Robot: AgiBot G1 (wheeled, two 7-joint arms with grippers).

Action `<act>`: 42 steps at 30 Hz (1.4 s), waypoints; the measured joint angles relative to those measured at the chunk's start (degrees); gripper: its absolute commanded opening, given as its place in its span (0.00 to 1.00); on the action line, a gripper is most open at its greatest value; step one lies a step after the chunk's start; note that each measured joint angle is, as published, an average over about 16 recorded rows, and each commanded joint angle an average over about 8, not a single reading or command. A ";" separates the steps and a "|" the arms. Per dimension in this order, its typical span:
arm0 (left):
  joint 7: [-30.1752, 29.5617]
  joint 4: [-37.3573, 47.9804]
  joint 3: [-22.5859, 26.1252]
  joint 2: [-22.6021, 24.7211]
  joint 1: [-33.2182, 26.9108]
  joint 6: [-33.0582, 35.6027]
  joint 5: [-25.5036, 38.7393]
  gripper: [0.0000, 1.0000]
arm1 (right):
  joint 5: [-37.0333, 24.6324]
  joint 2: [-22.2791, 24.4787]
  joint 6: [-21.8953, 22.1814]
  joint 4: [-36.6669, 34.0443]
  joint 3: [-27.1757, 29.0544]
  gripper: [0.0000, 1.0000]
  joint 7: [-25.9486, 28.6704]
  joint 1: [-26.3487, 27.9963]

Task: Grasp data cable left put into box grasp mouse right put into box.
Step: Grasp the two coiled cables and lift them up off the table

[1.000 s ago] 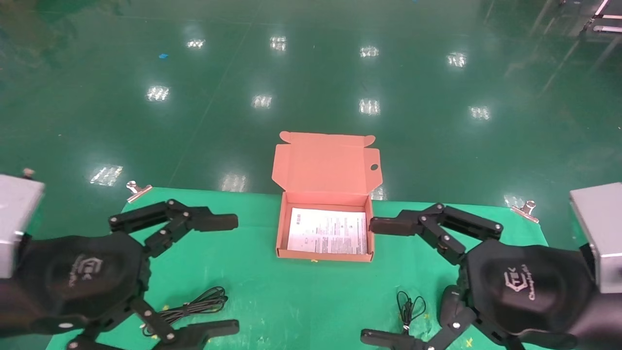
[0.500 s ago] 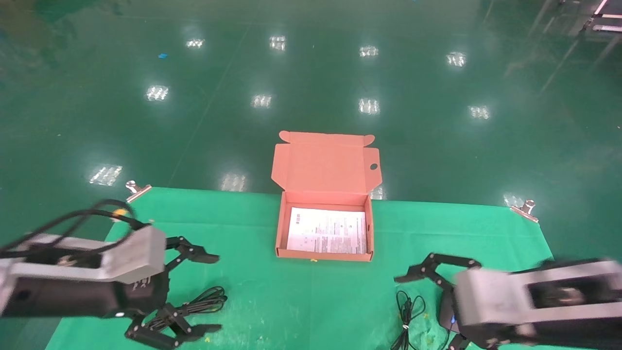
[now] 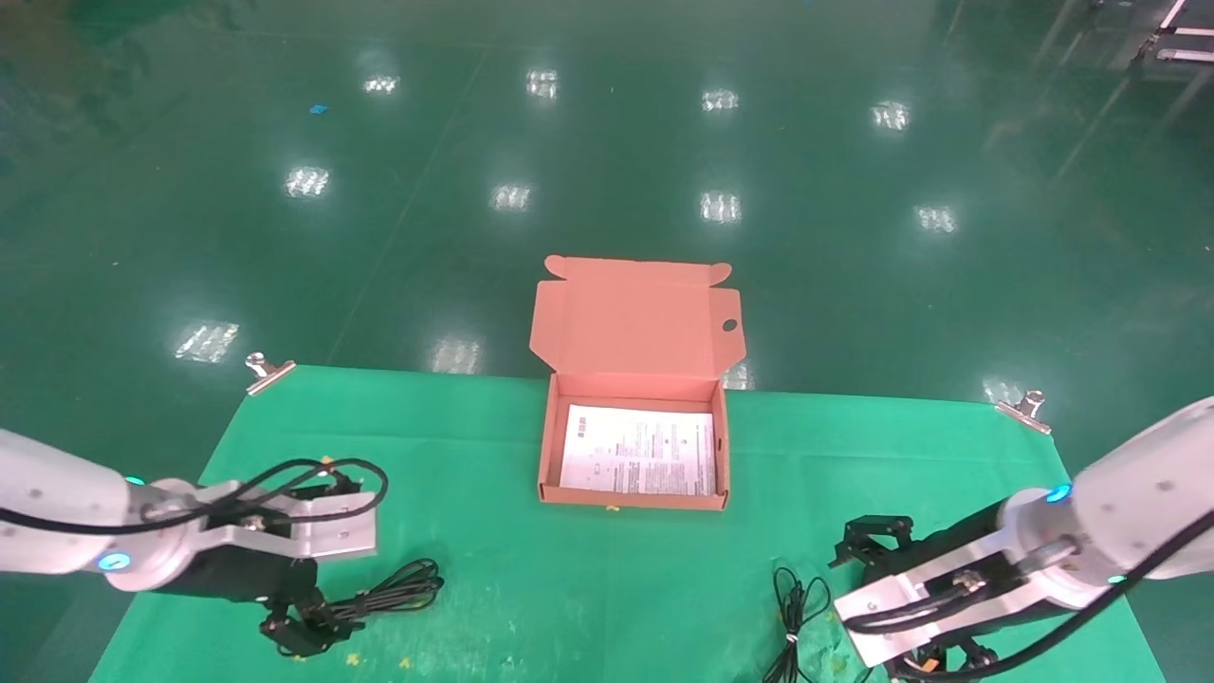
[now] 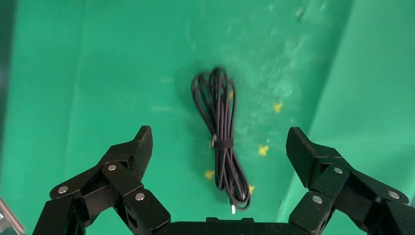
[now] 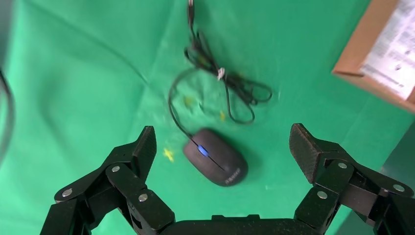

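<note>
The data cable (image 4: 221,137), a black bundle tied at its middle, lies on the green mat at the front left (image 3: 389,593). My left gripper (image 4: 220,144) hangs open well above it, one finger on each side, not touching. The black mouse (image 5: 215,156) lies on the mat at the front right, hidden under my wrist in the head view. My right gripper (image 5: 222,142) is open over it, fingers apart on both sides. The mouse's thin cord (image 3: 797,602) lies bundled beside it. The salmon-orange box (image 3: 634,500) stands open at the mat's middle back, lid (image 3: 635,323) up, a white sheet (image 3: 640,451) inside.
The green mat (image 3: 607,569) covers the table, held by metal clips at the back left (image 3: 268,370) and back right (image 3: 1026,408). Shiny green floor lies beyond the far edge. A corner of the box (image 5: 362,73) shows in the right wrist view.
Both arms have swung down from close before the head camera toward the mat. The left gripper now hangs over the data cable, the right over the mouse. Both stay open.
</note>
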 measured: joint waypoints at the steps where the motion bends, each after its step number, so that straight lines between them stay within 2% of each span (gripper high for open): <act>1: -0.55 0.61 0.39 0.50 0.18 -0.46 1.11 1.00 | -1.34 -0.53 0.80 -0.23 -0.58 1.00 -0.36 -0.24; 9: -3.75 7.19 1.77 3.72 1.90 -4.29 5.73 1.00 | -8.96 -3.11 8.52 -2.24 -3.14 1.00 -2.55 -3.81; 19: -3.95 16.71 1.58 6.77 2.95 -8.56 6.20 1.00 | -10.71 -4.77 16.99 -7.16 -3.50 1.00 -5.45 -8.62; 28: -2.21 22.15 1.28 8.20 2.77 -10.66 5.77 1.00 | -10.08 -6.86 21.54 -12.25 -3.80 1.00 -10.12 -10.91; 39: -0.96 24.30 0.93 8.36 3.04 -12.25 5.41 1.00 | -9.94 -9.46 25.20 -17.42 -4.04 1.00 -14.43 -11.53; 40: -0.88 24.37 0.88 8.33 3.11 -12.41 5.35 0.95 | -9.94 -9.64 25.45 -17.79 -4.05 0.93 -14.63 -11.56; 42: -0.74 24.47 0.77 8.25 3.26 -12.71 5.23 0.72 | -9.96 -9.97 25.88 -18.43 -4.07 0.68 -14.97 -11.61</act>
